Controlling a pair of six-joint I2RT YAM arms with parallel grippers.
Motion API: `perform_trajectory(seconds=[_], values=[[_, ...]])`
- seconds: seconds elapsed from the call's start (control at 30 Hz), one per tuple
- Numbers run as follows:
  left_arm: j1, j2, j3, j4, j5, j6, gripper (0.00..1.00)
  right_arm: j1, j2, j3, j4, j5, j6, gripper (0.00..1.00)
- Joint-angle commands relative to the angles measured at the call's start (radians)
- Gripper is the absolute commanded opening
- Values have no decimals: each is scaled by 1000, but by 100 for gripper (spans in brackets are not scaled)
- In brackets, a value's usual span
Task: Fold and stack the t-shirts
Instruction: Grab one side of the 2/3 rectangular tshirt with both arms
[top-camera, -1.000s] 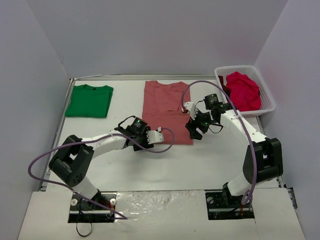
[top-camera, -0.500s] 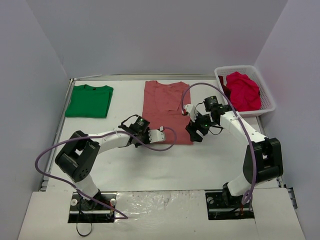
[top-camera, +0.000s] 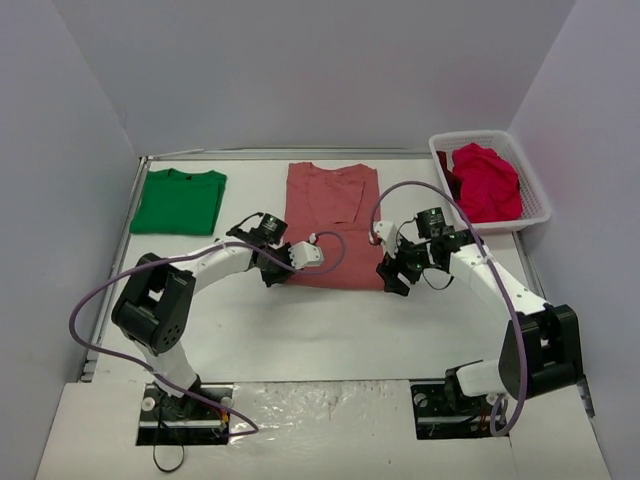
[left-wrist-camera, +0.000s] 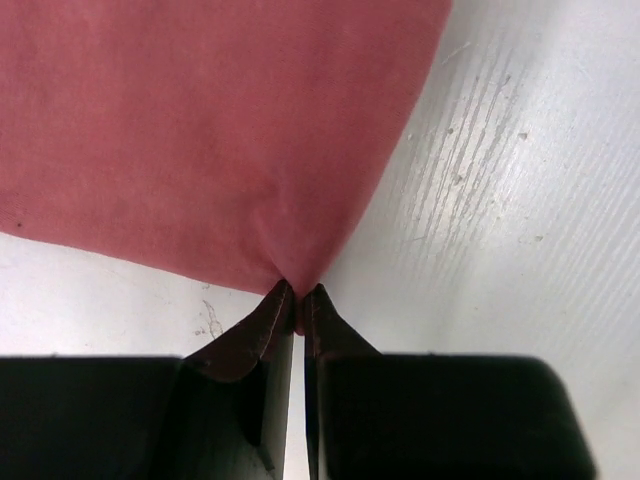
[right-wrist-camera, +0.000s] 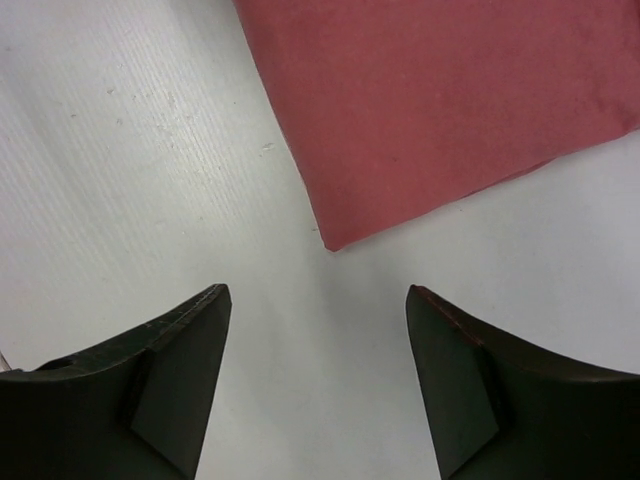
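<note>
left gripper (left-wrist-camera: 298, 292) since closed, pinching salmon-pink t-shirt (left-wrist-camera: 200, 130) corner; right gripper (right-wrist-camera: 316, 295) still spread, nearer other corner.

The salmon-pink t-shirt (left-wrist-camera: 200, 130) is soft matt cloth; the white table (left-wrist-camera: 520, 200) looks finely ridged and scuffed.

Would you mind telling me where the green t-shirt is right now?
In the top view, the green t-shirt lies folded in the far left corner of the table, apart from and left of the salmon-pink t-shirt spread in the middle.
</note>
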Motion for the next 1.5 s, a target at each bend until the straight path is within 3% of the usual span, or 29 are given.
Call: perform_trajectory(seconds=[0.0,0.23,0.53,0.93,1.03,1.17,1.2,1.33,1.47], values=[[30,10,52,-110,119,-41,2,14,-53,-56,84,-14,-12,66],[35,31,79,-147,130,-50,2,126,13,-98,131,89,-41,42],[56,39,89,-166,148,-56,2,189,181,-47,148,137,-65,40],[72,62,98,-176,200,-61,2,190,267,-84,205,187,-73,42],[72,63,95,-175,207,-61,2,190,292,-82,213,196,-67,36],[76,63,89,-178,219,-58,2,190,315,-75,210,215,-53,4],[78,63,90,-179,222,-56,2,190,315,-75,211,219,-47,0],[90,40,112,-215,223,-44,2,189,295,-53,162,221,-41,0],[96,-7,150,-287,219,-10,2,186,243,3,5,163,-47,0]])
